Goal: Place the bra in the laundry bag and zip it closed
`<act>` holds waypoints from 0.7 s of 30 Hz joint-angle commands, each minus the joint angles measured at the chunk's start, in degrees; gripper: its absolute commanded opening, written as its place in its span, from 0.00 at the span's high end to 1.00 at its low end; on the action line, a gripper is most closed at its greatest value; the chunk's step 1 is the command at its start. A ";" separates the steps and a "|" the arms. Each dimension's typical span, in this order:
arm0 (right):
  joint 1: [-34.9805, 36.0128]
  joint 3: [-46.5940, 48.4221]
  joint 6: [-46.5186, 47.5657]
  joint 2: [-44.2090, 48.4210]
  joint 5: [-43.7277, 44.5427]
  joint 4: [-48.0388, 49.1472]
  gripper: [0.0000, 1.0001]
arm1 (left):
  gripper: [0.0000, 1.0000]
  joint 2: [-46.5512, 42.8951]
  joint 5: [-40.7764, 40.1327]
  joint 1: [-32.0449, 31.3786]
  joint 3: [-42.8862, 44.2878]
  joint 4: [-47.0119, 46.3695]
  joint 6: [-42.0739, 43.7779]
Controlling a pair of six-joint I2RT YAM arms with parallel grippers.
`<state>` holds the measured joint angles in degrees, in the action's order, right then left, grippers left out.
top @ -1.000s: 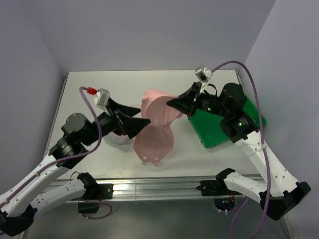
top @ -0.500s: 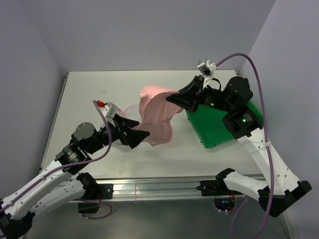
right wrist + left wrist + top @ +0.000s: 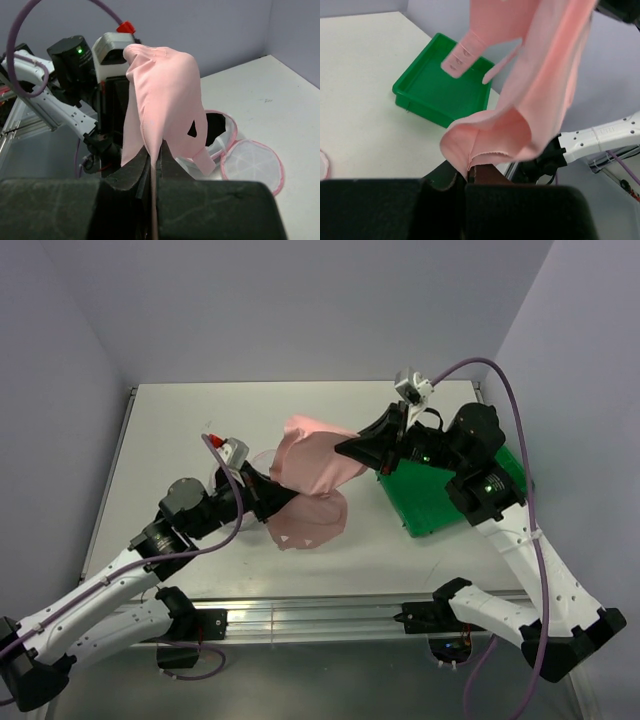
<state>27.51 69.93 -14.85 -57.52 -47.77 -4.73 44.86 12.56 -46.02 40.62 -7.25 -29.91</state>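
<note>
The pale pink bra (image 3: 312,465) hangs in the air between my two grippers above the middle of the table. My right gripper (image 3: 347,448) is shut on its upper edge, and in the right wrist view the fabric (image 3: 165,85) rises from the closed jaws (image 3: 156,152). My left gripper (image 3: 277,498) is shut on a lower fold of the bra (image 3: 535,110), pinched at the fingertips (image 3: 468,172). The laundry bag (image 3: 231,131) lies open on the table below, with its round mesh lid (image 3: 252,160) flat beside it. In the top view my left arm and the bra largely hide it.
A green tray (image 3: 440,498) sits on the right side of the table, under my right arm, and also shows in the left wrist view (image 3: 445,87). Purple-grey walls enclose the table at the back and both sides.
My left gripper moved down to the bra's hanging lower part and shut on it. That part still dangles below my left gripper. The right gripper stayed about where it was.
</note>
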 commanded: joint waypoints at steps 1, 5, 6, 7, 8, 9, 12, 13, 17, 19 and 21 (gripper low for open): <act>0.35 -2.78 2.36 4.51 -2.51 3.59 0.96 | 1.00 2.68 -4.71 -0.12 1.47 -2.95 -4.00; 0.53 -8.74 2.47 12.31 -3.99 8.14 0.78 | 1.00 8.30 -6.23 1.98 6.83 2.40 -5.59; 0.79 -11.28 1.42 13.47 -4.96 9.12 0.72 | 1.00 10.92 -6.23 3.12 8.93 3.37 -5.94; 1.14 -12.18 1.32 14.61 -5.92 9.21 0.66 | 1.00 12.17 -6.23 3.65 9.73 3.73 -7.08; 1.41 -13.14 1.32 16.54 -6.80 8.95 0.62 | 1.00 13.22 -5.88 4.18 10.52 3.56 -7.53; 2.02 -15.68 0.45 17.60 -7.59 9.12 0.57 | 1.00 15.06 -5.88 5.40 12.10 3.47 -7.97; 2.38 -22.96 -3.41 21.30 -9.27 13.59 0.45 | 1.00 17.36 -7.10 7.25 15.79 4.34 -8.67; 2.38 -24.48 -5.26 22.09 -8.14 14.04 0.36 | 1.00 17.37 -7.89 7.17 16.24 4.17 -8.67; 2.38 -26.69 -1.50 24.38 1.96 6.23 0.25 | 1.00 16.75 -10.61 7.17 17.03 3.90 -8.15; 2.29 -26.69 -3.07 23.77 5.30 7.28 0.22 | 1.00 15.88 -12.03 7.09 16.43 3.91 -7.36; 2.37 -24.25 -3.17 20.96 10.05 5.62 0.21 | 1.00 13.51 -11.15 6.91 13.36 0.33 -7.62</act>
<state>29.76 43.16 -17.17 -34.61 -46.17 1.56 61.95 2.92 -38.83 54.81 -2.37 -37.30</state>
